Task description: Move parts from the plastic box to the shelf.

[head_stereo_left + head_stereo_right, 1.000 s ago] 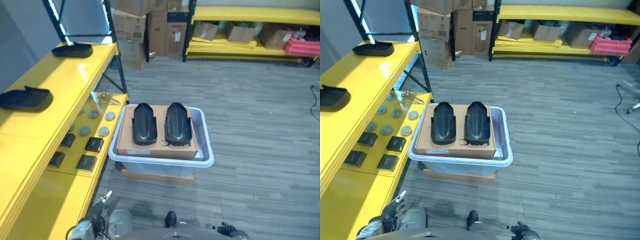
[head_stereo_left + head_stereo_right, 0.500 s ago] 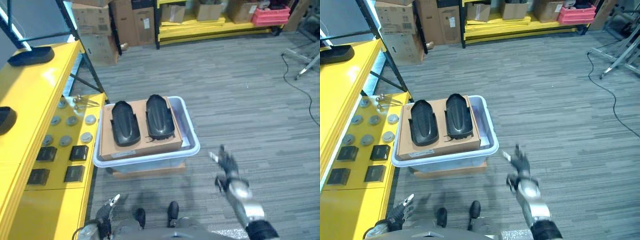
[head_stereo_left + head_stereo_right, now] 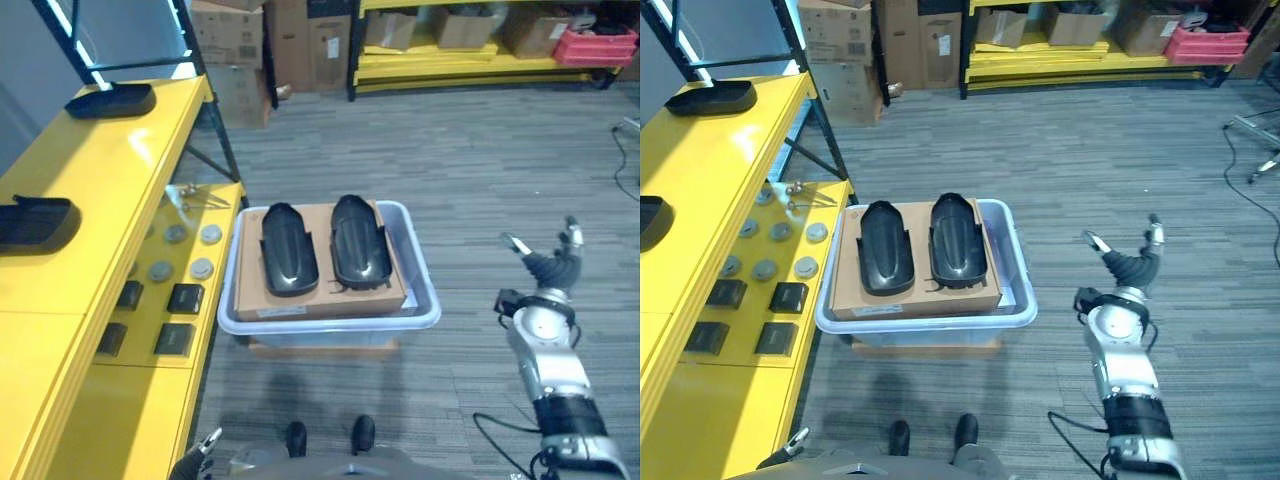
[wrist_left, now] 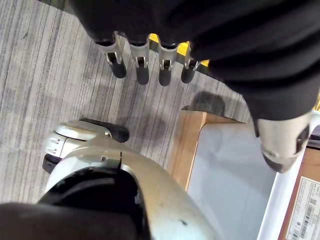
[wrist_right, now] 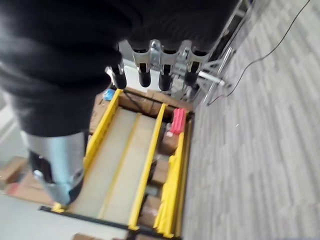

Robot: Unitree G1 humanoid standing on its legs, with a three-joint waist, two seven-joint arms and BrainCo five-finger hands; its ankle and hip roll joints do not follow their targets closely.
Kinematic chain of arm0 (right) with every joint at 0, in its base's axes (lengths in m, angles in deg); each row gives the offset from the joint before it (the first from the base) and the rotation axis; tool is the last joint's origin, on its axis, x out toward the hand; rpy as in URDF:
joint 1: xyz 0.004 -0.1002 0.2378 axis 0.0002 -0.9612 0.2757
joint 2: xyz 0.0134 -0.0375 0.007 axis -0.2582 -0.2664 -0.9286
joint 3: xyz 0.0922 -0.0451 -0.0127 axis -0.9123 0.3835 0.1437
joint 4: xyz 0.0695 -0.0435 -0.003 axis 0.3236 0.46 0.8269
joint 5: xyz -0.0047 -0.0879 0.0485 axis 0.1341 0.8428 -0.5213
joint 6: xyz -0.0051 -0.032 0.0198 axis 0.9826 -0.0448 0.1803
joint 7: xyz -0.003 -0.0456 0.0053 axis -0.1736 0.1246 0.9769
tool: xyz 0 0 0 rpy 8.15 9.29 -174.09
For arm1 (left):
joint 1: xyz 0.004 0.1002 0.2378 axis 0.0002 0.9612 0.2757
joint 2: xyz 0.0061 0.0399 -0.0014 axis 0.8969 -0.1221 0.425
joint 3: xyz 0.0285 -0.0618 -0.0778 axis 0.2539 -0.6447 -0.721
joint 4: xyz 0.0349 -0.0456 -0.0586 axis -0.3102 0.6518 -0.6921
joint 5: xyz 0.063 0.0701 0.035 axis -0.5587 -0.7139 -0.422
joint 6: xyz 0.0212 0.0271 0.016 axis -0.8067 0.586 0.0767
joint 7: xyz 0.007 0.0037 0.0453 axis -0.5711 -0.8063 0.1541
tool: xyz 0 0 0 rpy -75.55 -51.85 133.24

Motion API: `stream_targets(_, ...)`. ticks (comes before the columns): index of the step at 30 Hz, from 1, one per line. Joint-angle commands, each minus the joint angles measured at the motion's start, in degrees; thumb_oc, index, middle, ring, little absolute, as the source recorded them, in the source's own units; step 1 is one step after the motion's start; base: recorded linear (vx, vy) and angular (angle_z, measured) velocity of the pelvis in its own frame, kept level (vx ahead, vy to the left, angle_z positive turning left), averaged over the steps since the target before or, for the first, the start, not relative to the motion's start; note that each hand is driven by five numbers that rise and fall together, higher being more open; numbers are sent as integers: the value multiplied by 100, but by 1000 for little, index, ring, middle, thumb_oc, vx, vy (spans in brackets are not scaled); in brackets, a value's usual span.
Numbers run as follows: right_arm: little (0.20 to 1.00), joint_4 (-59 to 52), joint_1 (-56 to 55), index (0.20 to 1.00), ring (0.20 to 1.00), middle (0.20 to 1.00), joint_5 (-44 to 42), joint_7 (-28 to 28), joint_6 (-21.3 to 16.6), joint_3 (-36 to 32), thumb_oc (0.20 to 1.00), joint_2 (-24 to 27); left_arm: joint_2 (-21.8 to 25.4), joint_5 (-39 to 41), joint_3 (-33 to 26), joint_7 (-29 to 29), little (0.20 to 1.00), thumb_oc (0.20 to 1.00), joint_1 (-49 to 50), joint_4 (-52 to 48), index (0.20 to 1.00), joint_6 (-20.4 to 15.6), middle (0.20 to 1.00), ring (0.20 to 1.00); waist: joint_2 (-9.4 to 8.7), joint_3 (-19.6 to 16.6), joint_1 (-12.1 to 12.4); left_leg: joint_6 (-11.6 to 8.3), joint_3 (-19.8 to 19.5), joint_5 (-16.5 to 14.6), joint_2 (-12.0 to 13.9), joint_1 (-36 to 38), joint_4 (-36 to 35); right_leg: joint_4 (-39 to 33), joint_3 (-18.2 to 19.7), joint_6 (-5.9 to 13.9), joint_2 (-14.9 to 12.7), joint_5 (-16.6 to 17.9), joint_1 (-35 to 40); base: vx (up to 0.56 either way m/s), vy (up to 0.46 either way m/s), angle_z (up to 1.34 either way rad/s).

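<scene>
A pale plastic box (image 3: 425, 303) stands on the floor with a cardboard box set in it. Two black moulded parts lie side by side on the cardboard, one at the left (image 3: 288, 250) and one at the right (image 3: 360, 243). Two more black parts (image 3: 110, 100) (image 3: 35, 222) rest on the yellow shelf (image 3: 110, 175) to the left. My right hand (image 3: 548, 272) is raised to the right of the box, its fingers (image 5: 150, 70) straight and holding nothing. My left hand (image 4: 280, 145) hangs low near the box's wall (image 4: 235, 175), its fingers (image 4: 142, 65) straight and bare.
The shelf's lower level carries round discs (image 3: 203, 268) and black square blocks (image 3: 185, 297). A flat board (image 3: 320, 347) lies under the box. Cardboard boxes (image 3: 300, 40), a yellow rack (image 3: 480, 65) and a red bin (image 3: 595, 45) stand at the back.
The camera has shifted slightly. My right arm has come up into view and the hand now stands higher and farther right of the box. The parts have not moved.
</scene>
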Motion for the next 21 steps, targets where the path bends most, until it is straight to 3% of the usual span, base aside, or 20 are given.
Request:
stream_targets(1,1000,91,745,1000,1000,1000,287,-395,-35,103,1000,476,225,285,315,-186,1000,1000,-473,21,1000,-83,1000,1000,-117,208,173,-149,-106,96,207,-810,237,601,115,427,-562,-505,-281,-388,64,11)
stream_targets(2,1000,863,1348,1000,1000,1000,297,-608,-108,282,1000,786,311,418,470,-310,1000,1000,-766,-43,1000,-109,1000,1000,-71,506,296,-151,-217,121,142,-1144,397,670,65,438,-619,-459,-529,-349,48,10)
stream_targets(5,1000,1427,1713,1000,1000,1000,-174,-787,-153,430,1000,1010,409,556,658,-354,1000,1000,-873,-142,1000,-102,1000,1000,-25,823,443,-149,-381,154,53,-1443,519,727,-18,460,-658,-419,-729,-227,3,47)
stream_targets(21,1000,2393,2323,1000,1000,1000,-430,-446,-172,925,1000,1226,479,819,869,-578,1000,1000,-774,-71,1000,-439,1000,1000,38,1058,676,-183,-430,199,-29,-1688,537,723,-133,501,-750,-406,-890,-26,40,8)
